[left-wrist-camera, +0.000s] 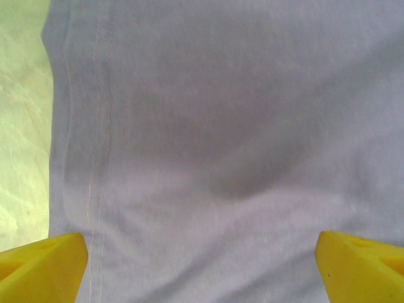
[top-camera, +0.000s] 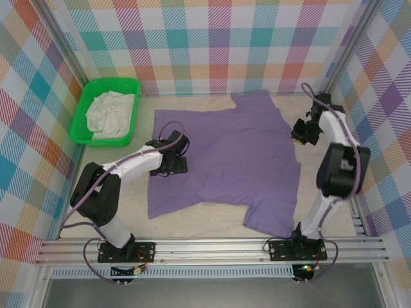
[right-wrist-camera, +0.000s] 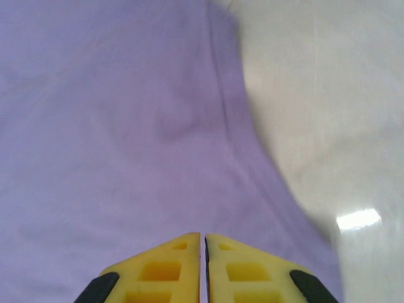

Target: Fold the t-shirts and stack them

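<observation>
- The lavender-purple soft cloth t-shirt lay spread nearly flat on the pale beige table, between the two arms. Its near sleeve reached toward the arm bases.
- The cloth looked light, limp and thin, so it would probably sag and drag when lifted. An edge or corner pinch seemed the best hold, since a pinch mid-panel would only bunch it.
- The left gripper hung over the shirt's left border with its yellow fingers spread wide and nothing between them. In the left wrist view the stitched hem ran just inside the cloth edge, a firm double layer worth taking.
- The right gripper sat at the opposite border, fingers closed tip to tip, with no cloth visibly caught between them.
- Judging by hem and sleeves, the shirt's long axis ran left to right, hem toward the left arm and shoulders toward the right. The far sleeve pointed at the back wall.
- Farthest back on the left, the off-white crumpled cloth t-shirt lay heaped inside the green plastic mesh basket, unfolded.
</observation>
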